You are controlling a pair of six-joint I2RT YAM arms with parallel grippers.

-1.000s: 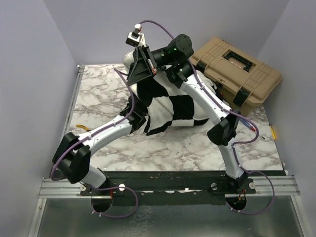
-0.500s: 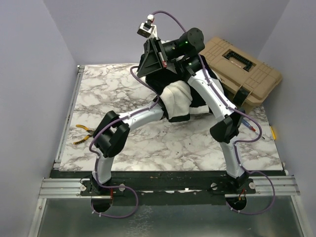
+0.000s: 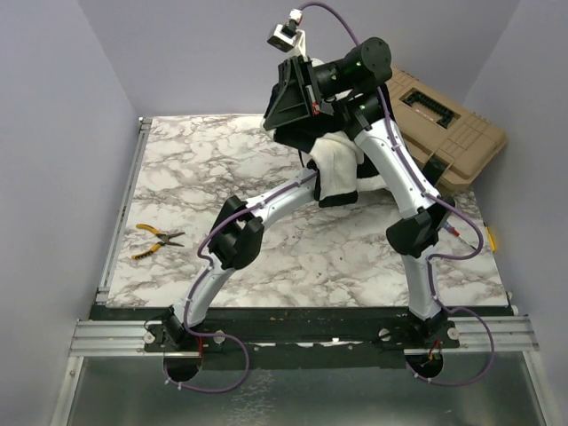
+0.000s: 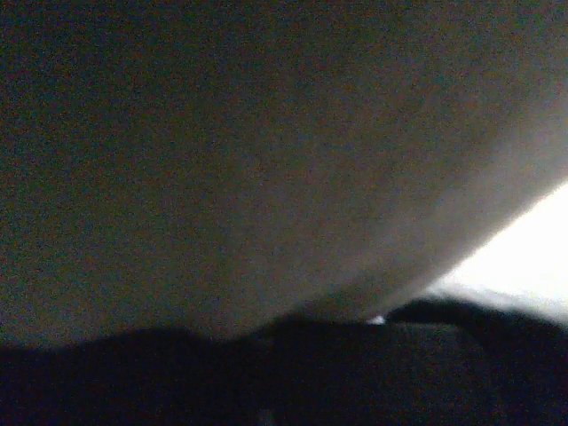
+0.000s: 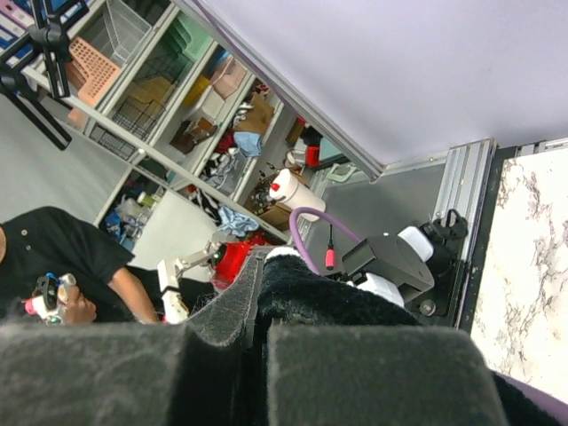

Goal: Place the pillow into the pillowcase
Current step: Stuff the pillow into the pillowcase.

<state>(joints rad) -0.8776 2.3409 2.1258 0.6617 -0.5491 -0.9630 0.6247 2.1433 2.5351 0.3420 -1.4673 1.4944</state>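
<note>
My right gripper (image 3: 286,122) is raised high over the far middle of the table. It is shut on a black edge of the checked pillowcase (image 3: 302,140), which hangs below it. In the right wrist view the padded fingers (image 5: 213,311) pinch furry black pillowcase fabric (image 5: 328,297). A white check of the pillowcase shows under the lifted cloth. My left arm reaches forward and its wrist ends at the pillow and pillowcase bundle, so its gripper is hidden in the top view. The left wrist view shows only dim pale fabric (image 4: 266,160) close up.
A tan hard case (image 3: 444,124) stands at the back right, just behind the bundle. Orange-handled pliers (image 3: 155,235) lie near the table's left edge. The marble tabletop (image 3: 204,160) has a metal rail along its left side.
My right gripper has risen and moved right with the pillowcase edge. My left arm has stretched forward and right into the bundle, which has shifted right. The pliers are now uncovered.
</note>
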